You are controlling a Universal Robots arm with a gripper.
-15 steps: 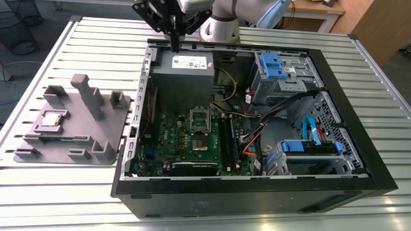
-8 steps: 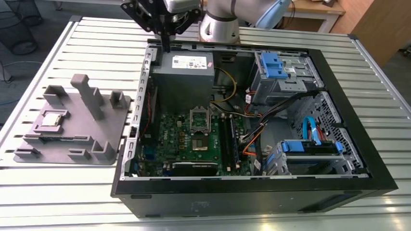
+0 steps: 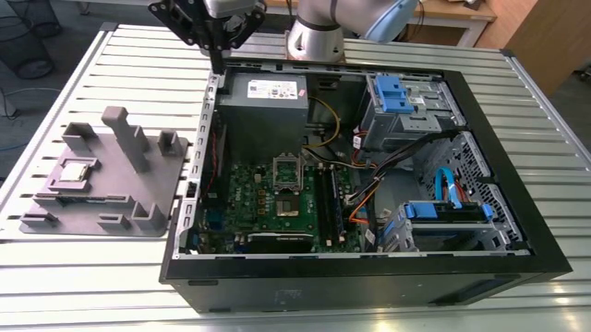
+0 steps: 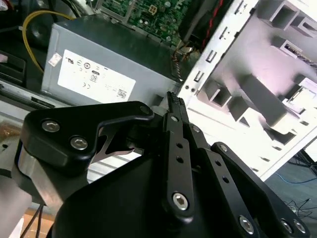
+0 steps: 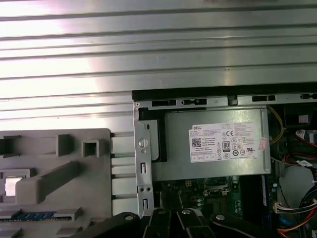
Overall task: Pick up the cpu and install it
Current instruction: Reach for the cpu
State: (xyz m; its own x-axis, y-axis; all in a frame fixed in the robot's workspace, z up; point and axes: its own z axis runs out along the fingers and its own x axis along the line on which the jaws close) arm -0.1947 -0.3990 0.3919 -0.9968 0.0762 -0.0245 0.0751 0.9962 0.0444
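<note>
Hanging above the far edge of the open computer case (image 3: pixel 369 280), the gripper (image 3: pixel 219 67) points straight down at the case's rear corner on the exterior view's left. It is just beside the grey power supply (image 3: pixel 263 104). Its 2 fingers are drawn together into 1 narrow black tip with nothing between them. In the second wrist view the ribbed fingertips (image 4: pixel 174 101) meet over the case's pale metal edge.

The cpu (image 3: pixel 74 171) is outside the case, well apart from the gripper. It lies flat, metal top up, in a square seat on a grey plastic fixture (image 3: pixel 157 183). That fixture sits on the slatted metal table (image 3: pixel 93 290), just beside the case's rear wall on the exterior view's left. A long narrow green circuit strip (image 3: pixel 88 200) lies in a slot of the same fixture, just beside the cpu and nearer the exterior camera.

Inside the case, the green motherboard (image 3: pixel 268 207) lies flat on the case's floor by the wall nearest the fixture, between the power supply and the black edge nearest the exterior camera. A silver metal frame with a hollow middle (image 3: pixel 287 168) stands on the motherboard near the power supply. Blue drive carriers (image 3: pixel 397 93) line the opposite side of the case. The arm's base (image 3: pixel 319 34) stands on the table behind the case's far wall.
</note>
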